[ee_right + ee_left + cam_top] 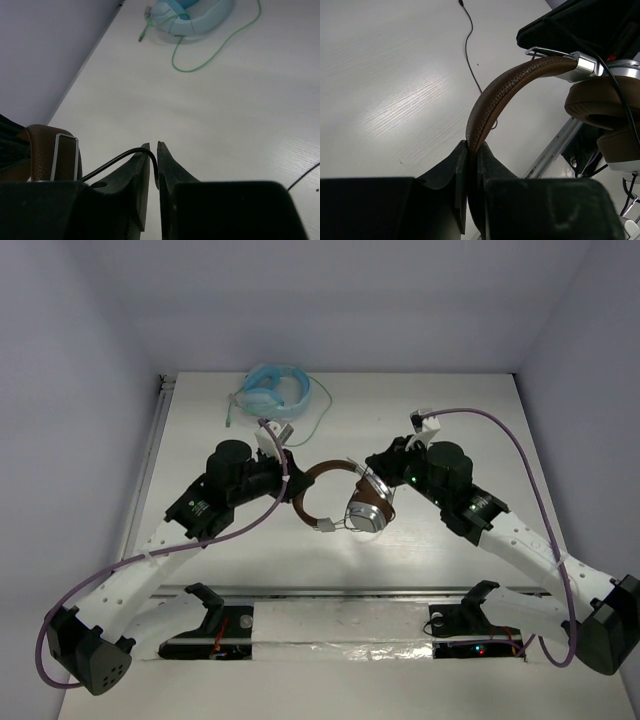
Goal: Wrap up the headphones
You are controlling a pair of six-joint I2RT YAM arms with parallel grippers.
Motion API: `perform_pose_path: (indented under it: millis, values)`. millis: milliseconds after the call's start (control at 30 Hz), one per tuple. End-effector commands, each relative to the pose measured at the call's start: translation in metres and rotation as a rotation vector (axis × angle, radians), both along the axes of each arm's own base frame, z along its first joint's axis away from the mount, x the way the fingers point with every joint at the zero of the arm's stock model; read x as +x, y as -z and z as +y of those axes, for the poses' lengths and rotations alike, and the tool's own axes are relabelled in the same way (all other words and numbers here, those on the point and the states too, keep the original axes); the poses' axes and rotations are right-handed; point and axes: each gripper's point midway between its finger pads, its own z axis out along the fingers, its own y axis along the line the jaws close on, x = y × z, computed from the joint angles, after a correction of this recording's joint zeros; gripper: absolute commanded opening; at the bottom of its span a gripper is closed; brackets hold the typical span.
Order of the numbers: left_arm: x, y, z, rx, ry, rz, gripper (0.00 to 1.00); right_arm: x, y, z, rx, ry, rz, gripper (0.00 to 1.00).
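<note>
While well inside table (480,430) edges, headphones (368,506).

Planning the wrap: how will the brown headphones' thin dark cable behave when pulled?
Likely floppy: the cable curves loosely into the right fingers. Probably light and slip-prone, being so thin. The headband looks stiffer, holding its arch in the left fingers.

You've got nothing to read here — no word, brand or number comes out clearly in any of the three views. There's a small pale mark on the left arm (197,508) and another on the right arm (480,506) — both too small to make out.
</note>
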Motion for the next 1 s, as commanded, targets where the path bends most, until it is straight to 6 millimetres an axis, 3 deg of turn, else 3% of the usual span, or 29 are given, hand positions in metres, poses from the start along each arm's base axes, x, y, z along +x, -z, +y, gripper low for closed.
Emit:
perform_pose_path:
  millis: [0, 267, 667, 733, 833, 967]
  values:
    - [-0.022, -0.093, -0.022, -0.234, 0.152, -0.159, 0.0, 0.018, -0.027, -0.007, 0.122, 0.043, -0.106, 0.16]
    - [-0.008, -0.103, -0.012, -0.229, 0.035, -0.158, 0.0, 0.02, -0.012, -0.009, 0.163, 0.003, -0.142, 0.27]
    - [0.0, -0.117, -0.014, -0.254, 0.006, -0.139, 0.0, 0.02, 0.015, 0.023, 0.176, -0.154, -0.11, 0.43]
    - [0.002, -0.119, -0.013, -0.254, -0.012, -0.136, 0.0, 0.017, 0.016, 0.023, 0.184, -0.156, -0.102, 0.34]
    - [0.005, -0.123, -0.01, -0.256, -0.039, -0.137, 0.0, 0.019, 0.019, -0.001, 0.198, -0.02, -0.073, 0.03]
    - [0.009, -0.128, -0.01, -0.263, -0.054, -0.14, 0.0, 0.019, 0.013, -0.042, 0.19, 0.187, -0.061, 0.0]
